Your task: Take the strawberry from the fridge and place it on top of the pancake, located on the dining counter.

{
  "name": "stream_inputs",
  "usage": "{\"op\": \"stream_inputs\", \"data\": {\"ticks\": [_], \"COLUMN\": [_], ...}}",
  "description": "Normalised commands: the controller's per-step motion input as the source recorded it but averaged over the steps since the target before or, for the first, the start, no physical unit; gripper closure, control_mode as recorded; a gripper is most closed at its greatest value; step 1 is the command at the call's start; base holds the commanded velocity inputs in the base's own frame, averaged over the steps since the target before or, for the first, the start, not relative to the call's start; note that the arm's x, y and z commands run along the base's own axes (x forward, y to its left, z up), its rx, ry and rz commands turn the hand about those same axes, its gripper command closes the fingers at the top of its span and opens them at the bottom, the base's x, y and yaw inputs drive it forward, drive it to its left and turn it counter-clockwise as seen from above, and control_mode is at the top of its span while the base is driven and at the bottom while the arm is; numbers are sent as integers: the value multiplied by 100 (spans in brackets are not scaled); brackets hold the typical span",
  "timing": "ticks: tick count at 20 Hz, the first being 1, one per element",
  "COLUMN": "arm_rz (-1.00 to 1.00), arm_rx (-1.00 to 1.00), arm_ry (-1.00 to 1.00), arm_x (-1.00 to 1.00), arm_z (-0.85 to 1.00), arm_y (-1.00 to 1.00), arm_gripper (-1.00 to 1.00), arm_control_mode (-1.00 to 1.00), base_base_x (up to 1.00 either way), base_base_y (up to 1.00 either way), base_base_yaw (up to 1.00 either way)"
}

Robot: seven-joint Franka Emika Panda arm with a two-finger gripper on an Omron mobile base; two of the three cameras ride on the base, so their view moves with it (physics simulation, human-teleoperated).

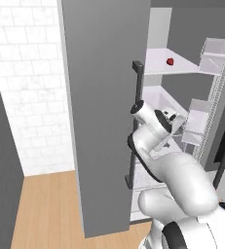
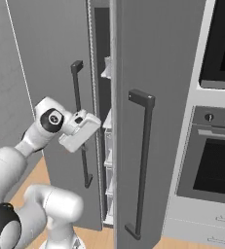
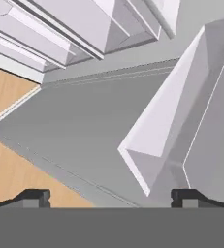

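The strawberry, a tiny dark-red berry, lies on an upper white shelf inside the fridge, whose right door stands open. My wrist reaches in at mid height, below and left of the berry and well apart from it. In the hand view my gripper is open, its two dark tips wide apart with nothing between them, looking down past clear door bins towards the grey door wall and the wood floor. The pancake and the dining counter are out of view.
The fridge's right door with its black bar handle stands close beside my hand. A built-in oven is to the right. Clear bins line the inner door. A white brick wall rises on the left.
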Motion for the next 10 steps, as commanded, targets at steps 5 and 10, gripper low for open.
{"op": "stream_inputs", "data": {"ticks": [5,10], "arm_rz": [0,0], "arm_rx": [0,0], "arm_ry": [17,7], "arm_x": [33,-8], "arm_z": [-22,-3], "arm_y": [-82,-100], "arm_gripper": [-100,-100], "arm_control_mode": [-100,-100], "base_base_x": [0,0], "base_base_y": [0,0], "base_base_yaw": [0,0]}}
